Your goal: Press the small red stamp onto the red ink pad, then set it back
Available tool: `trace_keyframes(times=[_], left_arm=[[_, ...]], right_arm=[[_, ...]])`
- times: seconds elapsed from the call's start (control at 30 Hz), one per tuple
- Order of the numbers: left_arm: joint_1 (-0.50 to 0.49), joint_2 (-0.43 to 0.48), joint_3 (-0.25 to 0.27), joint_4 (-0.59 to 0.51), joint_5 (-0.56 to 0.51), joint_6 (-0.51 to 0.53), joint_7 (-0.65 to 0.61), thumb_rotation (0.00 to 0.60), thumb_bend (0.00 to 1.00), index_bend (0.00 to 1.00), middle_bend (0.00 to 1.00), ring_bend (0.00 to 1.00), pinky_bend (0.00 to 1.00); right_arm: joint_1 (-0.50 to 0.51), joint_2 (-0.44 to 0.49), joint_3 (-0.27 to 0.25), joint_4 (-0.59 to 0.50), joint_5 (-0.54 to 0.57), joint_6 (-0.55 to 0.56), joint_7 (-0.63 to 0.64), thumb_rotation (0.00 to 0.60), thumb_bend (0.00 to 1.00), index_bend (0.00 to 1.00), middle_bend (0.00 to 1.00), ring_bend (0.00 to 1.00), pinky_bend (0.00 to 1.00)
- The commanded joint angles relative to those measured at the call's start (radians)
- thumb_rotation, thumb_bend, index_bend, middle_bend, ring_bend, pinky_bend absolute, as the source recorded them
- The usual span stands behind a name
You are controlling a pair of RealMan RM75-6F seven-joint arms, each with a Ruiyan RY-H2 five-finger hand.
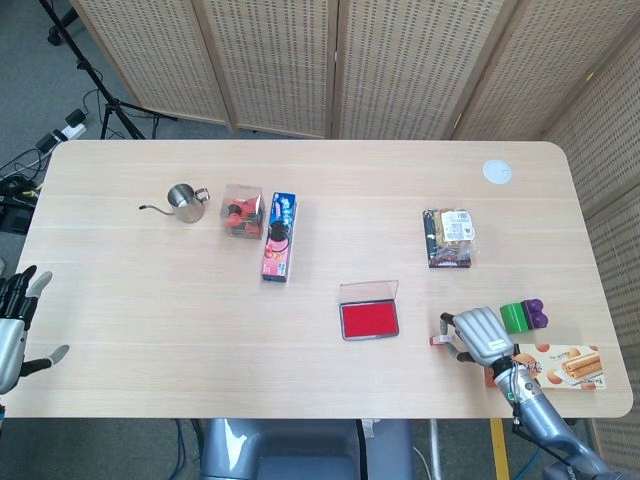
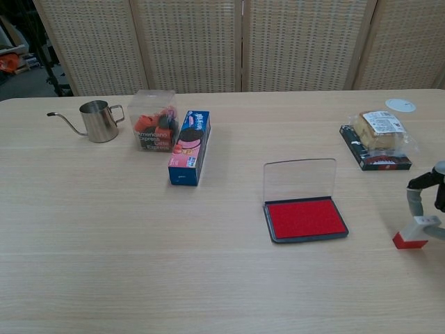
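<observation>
- Red at the base and white above, your small red stamp (image 1: pixel 438 340) stands on the tabletop (image 1: pixel 150 290) in the head view, just right of the red ink pad (image 1: pixel 369 319); it is too small here to read its long axis.
- Your right hand (image 1: pixel 480 334) lies knuckles-up just right of the stamp, fingers reaching toward it, with the forearm running off toward the lower right corner. Whether the fingers have closed on the stamp you cannot tell from this view.
- Your left hand (image 1: pixel 18 320) sits at the left edge of the tabletop, fingers spread and holding nothing.
- The ink pad's clear lid (image 1: pixel 368 291) is tipped up on its far side.
- In the chest view the small red stamp (image 2: pixel 416 233) stands upright, red base down on the tabletop (image 2: pixel 139 236), long axis vertical, well right of the red ink pad (image 2: pixel 306 218).
- A grey finger (image 2: pixel 416 197) of the right hand curves down at the stamp's white top, and another touches its right side. Most of the hand is cut off by the frame edge, so the grip is not confirmed.
</observation>
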Motion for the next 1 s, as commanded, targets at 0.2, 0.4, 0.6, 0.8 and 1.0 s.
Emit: trace_keyframes(times=[0.2,0.4,0.6,0.8,1.0], left_arm=[[0.0,0.0,0.001,-0.001,0.001,0.0,0.0,0.6,0.0,0.0,0.0,0.0,0.0],[0.001,0.002,0.001,-0.002,0.0,-0.001,-0.001,0.6,0.0,0.0,0.0,0.0,0.0],[0.001,0.002,0.001,-0.002,-0.001,-0.001,-0.003,0.6,0.0,0.0,0.0,0.0,0.0],[0.0,0.002,0.002,-0.003,-0.001,-0.005,0.001,0.6,0.0,0.0,0.0,0.0,0.0],[-0.001,0.002,-0.001,-0.003,-0.006,-0.005,-0.004,0.6,0.0,0.0,0.0,0.0,0.0]], right_arm=[[0.003,0.002,-0.002,0.002,-0.008,0.008,0.018,0.6,0.5,0.54,0.97,1.0,1.0],[0.016,0.036,0.007,-0.065,-0.019,0.014,0.084,0.6,0.53,0.54,0.97,1.0,1.0],[0.061,0.116,0.032,-0.183,-0.009,-0.035,0.119,0.6,0.57,0.54,0.97,1.0,1.0],[0.134,0.18,0.104,-0.326,0.069,-0.109,0.016,0.6,0.58,0.55,0.97,1.0,1.0],[0.185,0.197,0.15,-0.408,0.156,-0.152,-0.112,0.6,0.61,0.55,0.97,1.0,1.0]])
